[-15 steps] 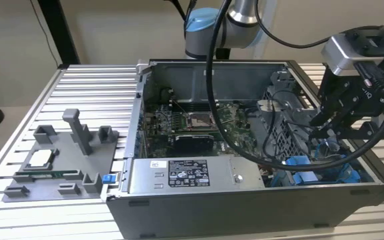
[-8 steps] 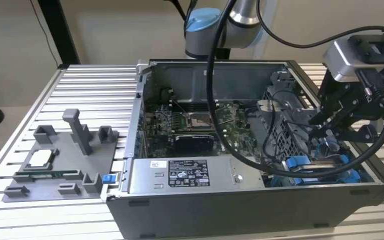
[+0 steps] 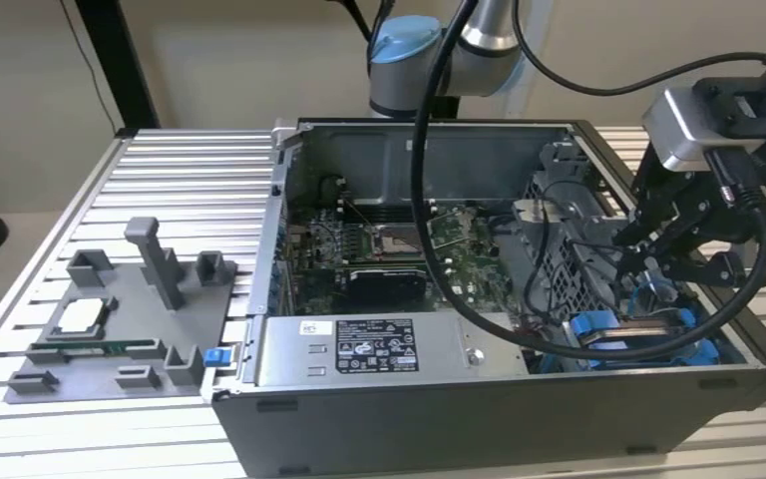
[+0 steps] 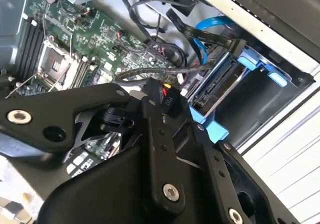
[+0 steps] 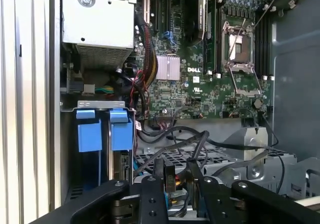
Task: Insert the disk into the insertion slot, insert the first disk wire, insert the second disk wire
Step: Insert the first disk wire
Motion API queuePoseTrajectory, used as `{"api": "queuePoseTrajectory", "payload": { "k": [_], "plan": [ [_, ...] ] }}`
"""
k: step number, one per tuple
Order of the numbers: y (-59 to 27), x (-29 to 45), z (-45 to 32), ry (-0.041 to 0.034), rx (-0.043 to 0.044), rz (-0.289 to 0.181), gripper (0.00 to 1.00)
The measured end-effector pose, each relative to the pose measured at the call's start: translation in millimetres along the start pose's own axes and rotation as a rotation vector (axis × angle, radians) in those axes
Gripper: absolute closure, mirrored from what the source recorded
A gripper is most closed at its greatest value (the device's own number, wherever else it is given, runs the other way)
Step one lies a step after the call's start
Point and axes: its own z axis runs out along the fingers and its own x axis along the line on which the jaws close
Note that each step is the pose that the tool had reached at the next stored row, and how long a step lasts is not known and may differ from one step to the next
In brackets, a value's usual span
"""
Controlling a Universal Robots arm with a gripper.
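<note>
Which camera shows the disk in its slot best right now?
The second wrist view: the disk sits close up, connector end facing the camera, blue frame alongside. The exterior view shows it small, in the computer case's corner; the first wrist view shows blue tabs by it.

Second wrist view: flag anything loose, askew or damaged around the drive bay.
Nothing looks damaged. The silver hard drive in its blue plastic frame sits straight in the grey metal bay with blue tabs. One loose item: a black connector with red and yellow wires, not plugged in, at the gripper beside the drive.
</note>
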Motion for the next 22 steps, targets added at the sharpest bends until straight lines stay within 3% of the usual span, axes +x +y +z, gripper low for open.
{"api": "queuePoseTrajectory", "payload": {
  "k": [12, 21, 22],
  "plan": [
    [-3.1, 0.7, -2.2, 0.0000, -0.0021, 0.001, 0.00],
    [-2.7, 7.7, -3.2, -0.0001, -0.0012, 0.005, 0.00],
    [-2.2, 7.9, -2.6, -0.0003, 0.0002, 0.009, 1.00]
  ]
}}
